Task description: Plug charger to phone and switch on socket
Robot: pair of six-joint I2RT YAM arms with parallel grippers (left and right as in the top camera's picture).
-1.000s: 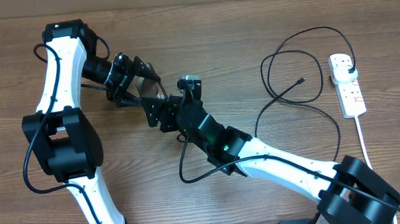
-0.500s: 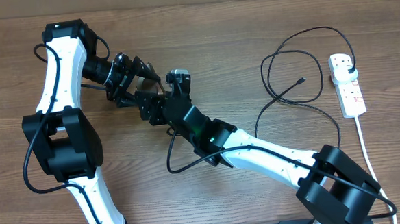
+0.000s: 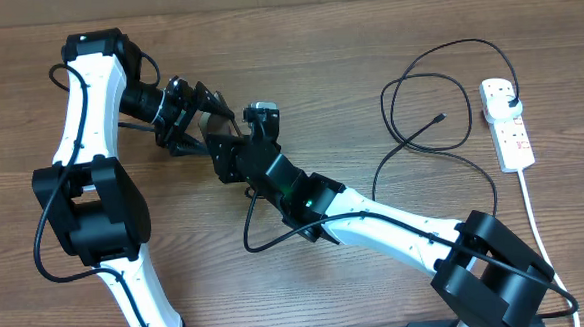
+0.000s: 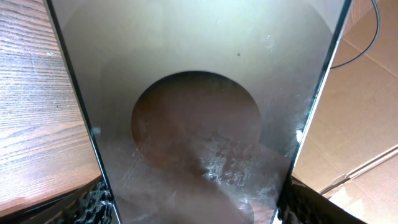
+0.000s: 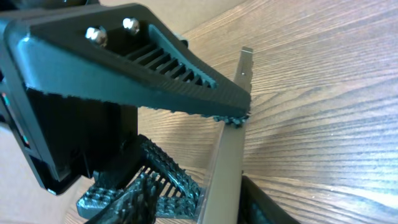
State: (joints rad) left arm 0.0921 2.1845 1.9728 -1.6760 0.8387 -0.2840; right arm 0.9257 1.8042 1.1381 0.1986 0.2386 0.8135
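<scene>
The phone, a grey-brown slab with a dark oval blotch, is held off the table between both grippers. My left gripper is shut on its edges. In the left wrist view the phone fills the frame, with a finger of the left gripper at each lower corner. My right gripper is closing across its faces. In the right wrist view the phone stands edge-on between the fingers of the right gripper. The charger lies looped at the right, its tip free. The socket lies at the far right.
The charger's white plug sits in the socket's far outlet. The socket's white cord runs toward the front edge. A left gripper finger hangs over the phone's top edge in the right wrist view. Cardboard shows behind the phone.
My right arm has swung left and its gripper has come onto the phone held by the left gripper. The left arm, the charger and the socket have not moved.
</scene>
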